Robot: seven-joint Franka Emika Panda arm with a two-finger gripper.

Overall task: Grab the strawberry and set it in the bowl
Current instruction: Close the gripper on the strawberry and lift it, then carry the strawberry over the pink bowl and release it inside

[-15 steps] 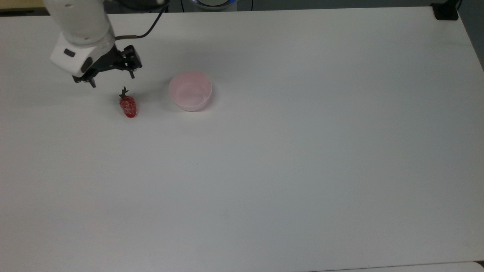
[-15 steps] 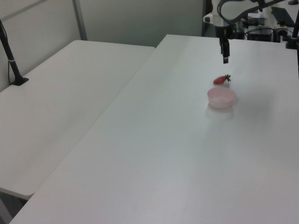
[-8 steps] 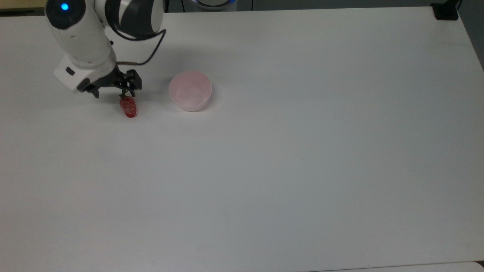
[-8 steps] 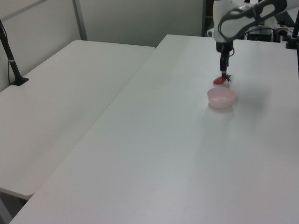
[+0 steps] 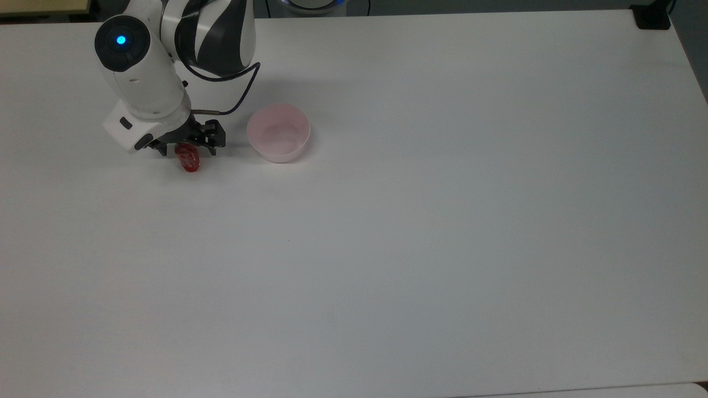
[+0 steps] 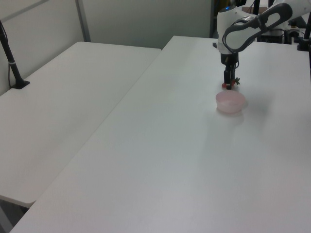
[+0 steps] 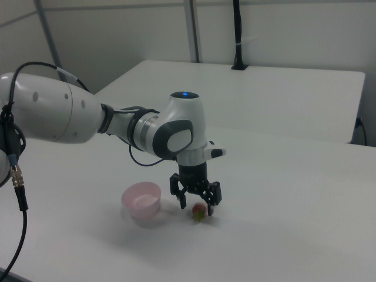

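The gripper (image 7: 196, 202) hangs low with its fingers spread either side of the strawberry (image 5: 189, 158), which lies on the white table (image 5: 420, 232) near its far-left corner in the top view, just beside the pink bowl (image 5: 278, 132), ready to be clamped.

White work table (image 5: 442, 249) took up most of the top view, matte surface, even overhead light with soft shadows. A black block (image 5: 651, 16) sat at the table's far corner on the top view's right. In the left view a second white table (image 6: 63, 111) stood alongside on the left view's left, a narrow gap between the two. A black post (image 6: 10, 58) rose from a base on that second table. Behind them ran a pale partition wall (image 6: 146, 22) with a grey metal upright (image 6: 82, 20). The right view had another white table (image 7: 252, 94) behind, a black post (image 7: 238, 35) on it, and pale wall panels (image 7: 117, 41).
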